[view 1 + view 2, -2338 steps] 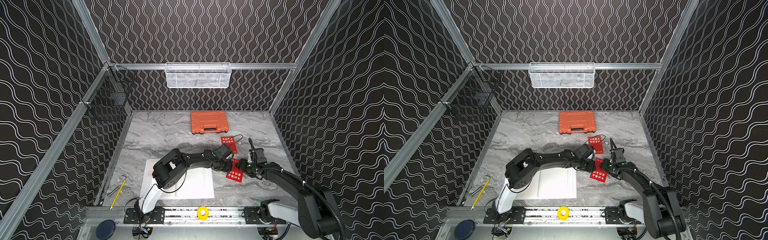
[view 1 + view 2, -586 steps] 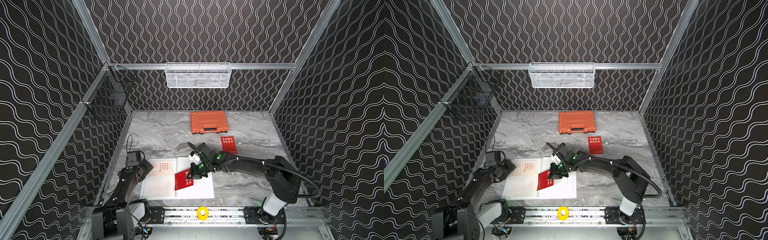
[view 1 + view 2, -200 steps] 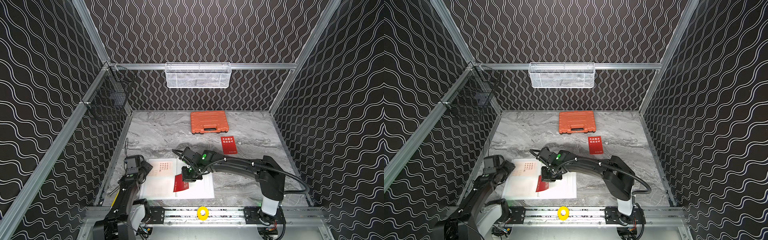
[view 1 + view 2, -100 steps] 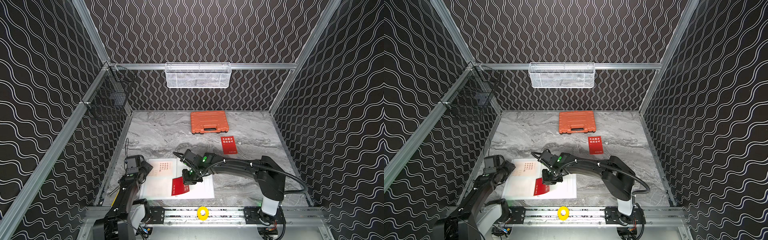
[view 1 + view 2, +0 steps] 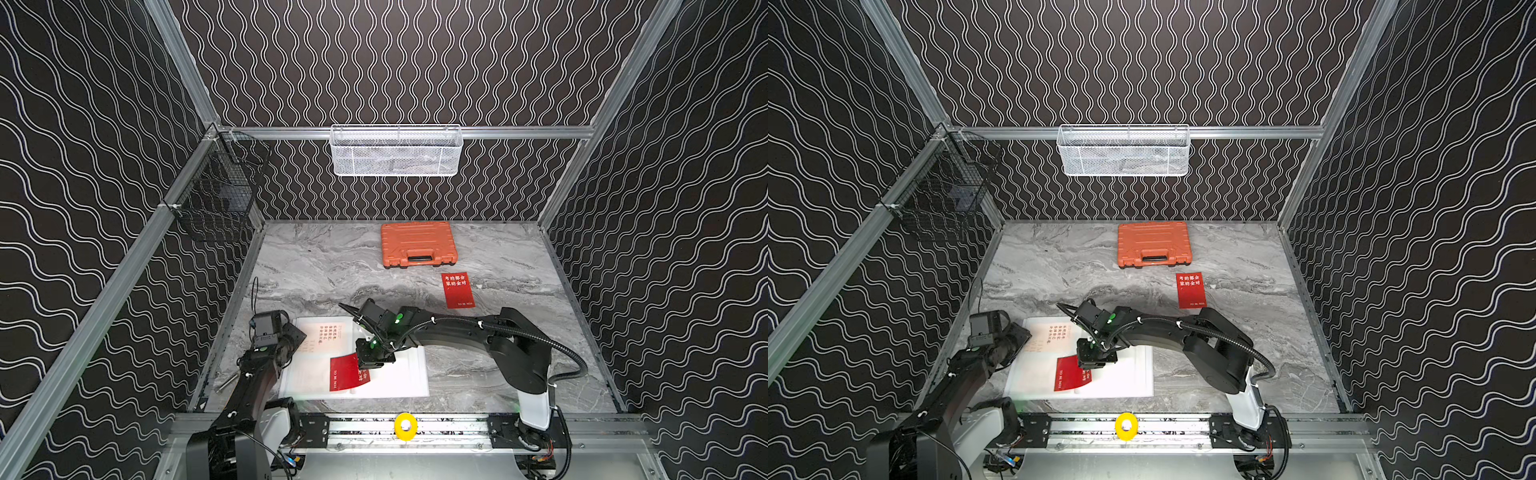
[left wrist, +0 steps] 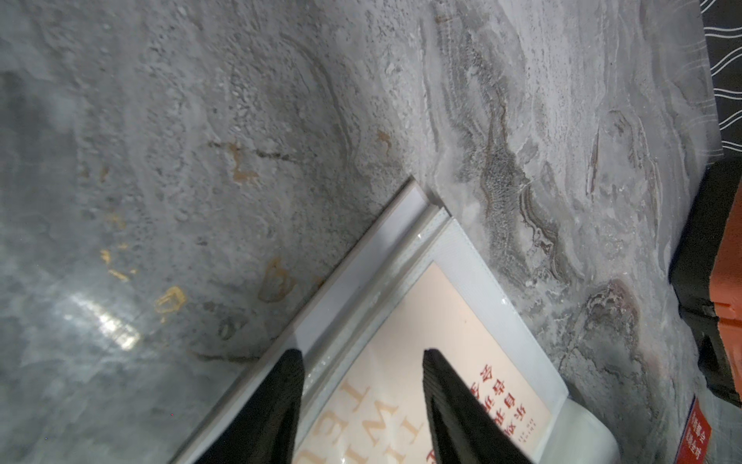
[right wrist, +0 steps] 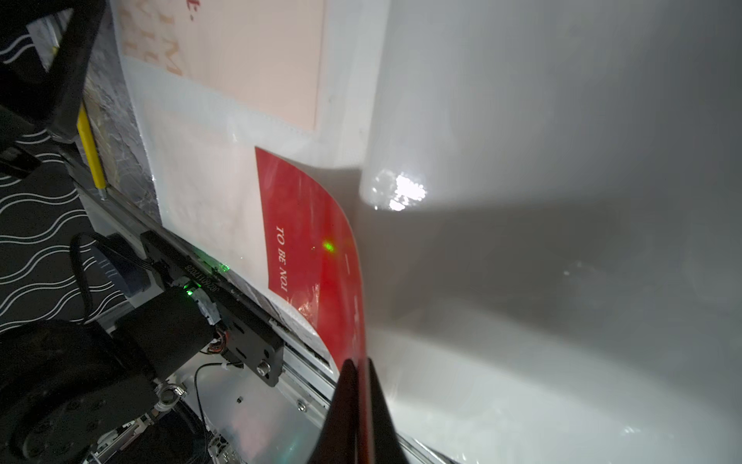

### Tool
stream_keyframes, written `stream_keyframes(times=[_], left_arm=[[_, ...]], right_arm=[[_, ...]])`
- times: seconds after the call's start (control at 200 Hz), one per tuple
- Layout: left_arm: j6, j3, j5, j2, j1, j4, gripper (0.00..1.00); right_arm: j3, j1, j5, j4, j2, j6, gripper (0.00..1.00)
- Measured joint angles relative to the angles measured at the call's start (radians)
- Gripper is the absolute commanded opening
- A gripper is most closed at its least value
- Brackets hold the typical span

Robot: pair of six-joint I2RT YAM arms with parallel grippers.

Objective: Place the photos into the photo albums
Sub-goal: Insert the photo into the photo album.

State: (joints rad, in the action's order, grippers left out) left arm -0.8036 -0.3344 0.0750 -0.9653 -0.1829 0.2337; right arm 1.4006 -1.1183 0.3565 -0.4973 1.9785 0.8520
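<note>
The album (image 5: 399,380) lies open at about 7 o'clock on the tabletop (image 5: 316,266). A cream card (image 5: 328,336) already sits in the upper pocket of its 9 o'clock page.

Over the last second the right gripper (image 7: 359,373) has carried the red card (image 5: 344,374) from the spine toward 9 o'clock. The card's leading edge now lies flat on the lower pocket of that page, while its trailing half curves up into the gripper. The right wrist view shows the two fingers nearly together with the card's edge pinched between them, so the card is still held. I cannot tell whether the leading edge has gone under the clear film or only rests on top of it.

The left gripper (image 6: 363,355) has stayed at the album's 10 o'clock corner. It is about half open, holds nothing, and straddles the page margin.

My reading is that the insertion is in its last stretch, and a further push toward 9 o'clock should seat the card. A spare red card (image 5: 457,290) waits near 2 o'clock, just to the 6 o'clock side of the orange case (image 5: 417,248).
</note>
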Motion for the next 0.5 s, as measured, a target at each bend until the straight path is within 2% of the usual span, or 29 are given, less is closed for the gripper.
stream_keyframes(times=[0.065,0.125,0.5], left_arm=[[0.003,0.002,0.000,0.002,0.000,-0.002,0.53],[0.003,0.004,-0.002,0.002,0.000,-0.001,0.53],[0.003,0.021,-0.003,0.001,0.000,-0.008,0.53]], right_arm=[[-0.010,0.000,-0.004,0.000,-0.007,-0.014,0.37],[-0.026,0.002,-0.012,-0.008,-0.025,-0.017,0.40],[-0.084,0.005,-0.030,-0.028,-0.087,-0.041,0.40]])
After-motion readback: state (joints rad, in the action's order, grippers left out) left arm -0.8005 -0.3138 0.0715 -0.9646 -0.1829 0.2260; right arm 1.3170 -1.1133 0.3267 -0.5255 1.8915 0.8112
